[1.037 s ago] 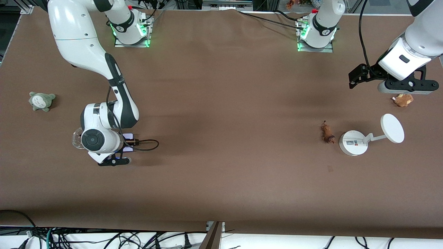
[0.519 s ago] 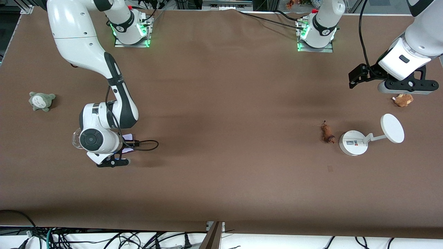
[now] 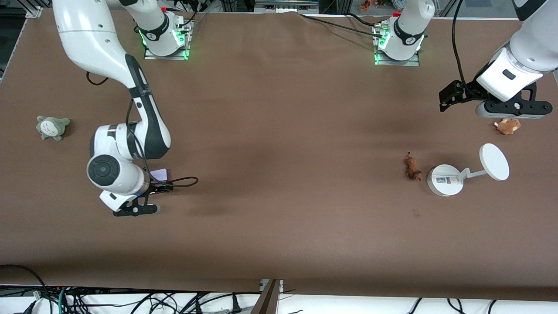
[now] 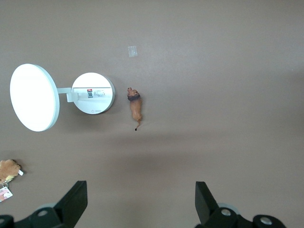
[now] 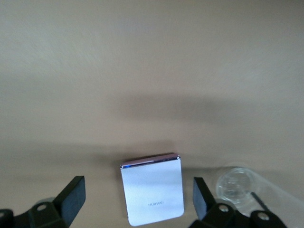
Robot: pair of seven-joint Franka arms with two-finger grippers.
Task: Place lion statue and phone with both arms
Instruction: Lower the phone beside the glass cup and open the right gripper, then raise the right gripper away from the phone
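The lion statue (image 3: 412,168) lies on the brown table beside the white stand, toward the left arm's end; it also shows in the left wrist view (image 4: 136,105). My left gripper (image 3: 511,111) hangs open and empty over the brown plush, well away from the lion; its fingers (image 4: 76,204) are spread wide. The phone (image 3: 159,174) lies flat on the table toward the right arm's end, half hidden by the right wrist. In the right wrist view the phone (image 5: 152,190) lies face up between the spread fingers of my right gripper (image 5: 137,194), which is open above it (image 3: 133,205).
A white round-based stand (image 3: 444,181) with a disc (image 3: 494,162) stands beside the lion. A fluffy brown plush (image 3: 508,125) lies under the left gripper. A grey-green plush (image 3: 52,127) sits at the right arm's end. A clear round object (image 5: 235,183) lies by the phone.
My right gripper has drifted toward the right arm's end and the front camera, uncovering more of the phone, which stays on the table. The left arm has not moved.
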